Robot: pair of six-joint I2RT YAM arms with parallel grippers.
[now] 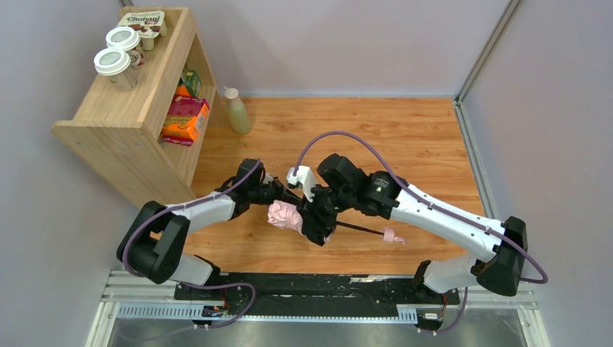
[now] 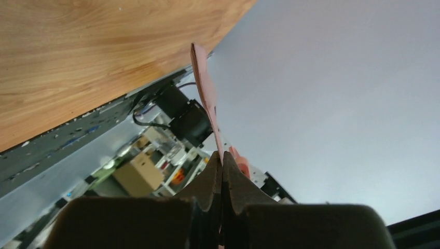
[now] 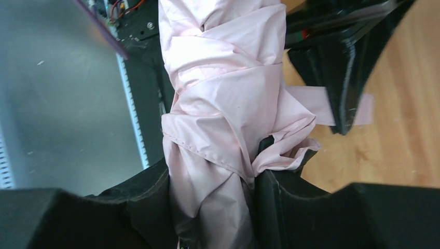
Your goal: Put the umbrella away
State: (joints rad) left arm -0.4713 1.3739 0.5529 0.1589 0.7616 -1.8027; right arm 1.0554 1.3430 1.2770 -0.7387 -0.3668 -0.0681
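- Seen from above, both wrists crowd over the umbrella [image 1: 285, 215] and hide much of its pale pink canopy. Only a bunched end shows at the left, while the thin black shaft [image 1: 358, 228] and small pink handle [image 1: 392, 236] poke out to the right.
- The right wrist view cuts the canopy off at top and bottom. The left wrist view shows the strap [image 2: 206, 93] edge-on only.
- The setting is a wooden table [image 1: 405, 144] enclosed by grey partition walls [image 1: 347, 43].
- A wooden shelf unit [image 1: 123, 116] stands at the far left, with lidded cups [image 1: 116, 61] and a yoghurt pack [image 1: 148, 22] on top and boxes [image 1: 186, 119] inside. A pale bottle [image 1: 237, 110] sits just beside it.
- The left claw [image 2: 222, 158] is pinched fully closed on the pink strap, which runs out from between its tips.
- The right claw [image 3: 212, 171] is clamped around the bundled canopy, fabric bulging between its fingers, with the umbrella over the near middle of the table.
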